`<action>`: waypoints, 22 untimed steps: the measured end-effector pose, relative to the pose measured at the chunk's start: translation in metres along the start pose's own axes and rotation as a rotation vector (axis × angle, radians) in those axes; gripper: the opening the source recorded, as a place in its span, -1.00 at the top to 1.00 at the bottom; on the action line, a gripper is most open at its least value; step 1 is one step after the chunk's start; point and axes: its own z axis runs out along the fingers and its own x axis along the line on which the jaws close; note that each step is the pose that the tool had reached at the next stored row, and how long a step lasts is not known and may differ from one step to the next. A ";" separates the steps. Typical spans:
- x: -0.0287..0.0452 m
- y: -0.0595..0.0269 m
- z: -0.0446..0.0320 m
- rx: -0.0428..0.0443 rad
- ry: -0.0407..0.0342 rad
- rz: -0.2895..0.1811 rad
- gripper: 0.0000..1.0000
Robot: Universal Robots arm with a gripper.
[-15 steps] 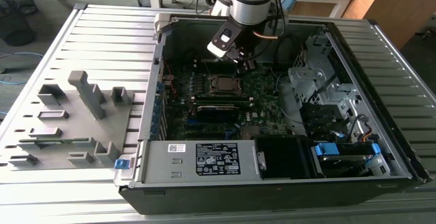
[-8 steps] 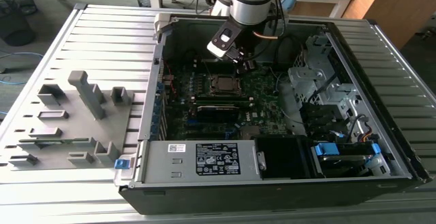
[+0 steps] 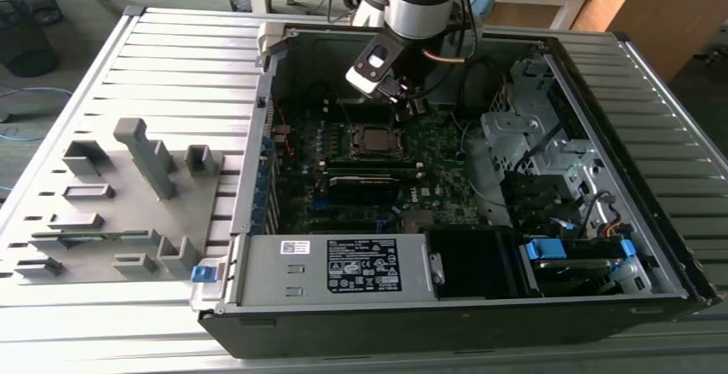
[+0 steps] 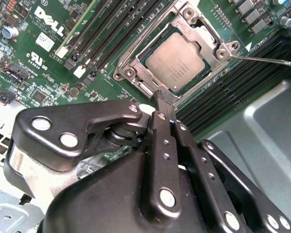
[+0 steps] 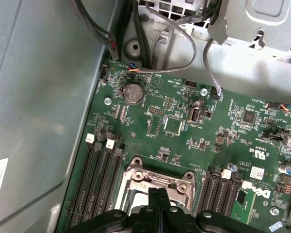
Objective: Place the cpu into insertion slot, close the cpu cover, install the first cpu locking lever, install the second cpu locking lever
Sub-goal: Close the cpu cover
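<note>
The cpu (image 4: 177, 60) lies flat in its socket on the green motherboard, its dull silver top showing through the window of the cpu cover (image 4: 207, 38), which lies down over it. In the exterior view the cpu (image 3: 372, 140) sits mid-board inside the open computer case. My gripper (image 4: 164, 99) hangs just above the edge of the cover, its two black fingers pressed together with nothing between them. It appears again in the first wrist view (image 5: 158, 196) over the cover (image 5: 157, 177) and in the exterior view (image 3: 404, 106). A thin locking lever (image 4: 266, 59) runs out from one socket corner.
Black memory slots (image 4: 111, 34) flank the socket on both sides. Grey cables (image 5: 184, 63) and a metal drive cage (image 3: 512, 135) stand close by. The power supply (image 3: 330, 267) fills the near end of the case. A grey parts fixture (image 3: 114, 195) lies at the exterior view's left.
</note>
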 end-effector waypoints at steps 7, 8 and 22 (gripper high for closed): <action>0.0000 0.0000 -0.0002 0.0003 0.0000 -0.004 0.79; 0.0000 0.0000 -0.0002 0.0003 0.0003 -0.011 0.79; 0.0000 0.0000 -0.0002 0.0019 0.0061 -0.125 0.79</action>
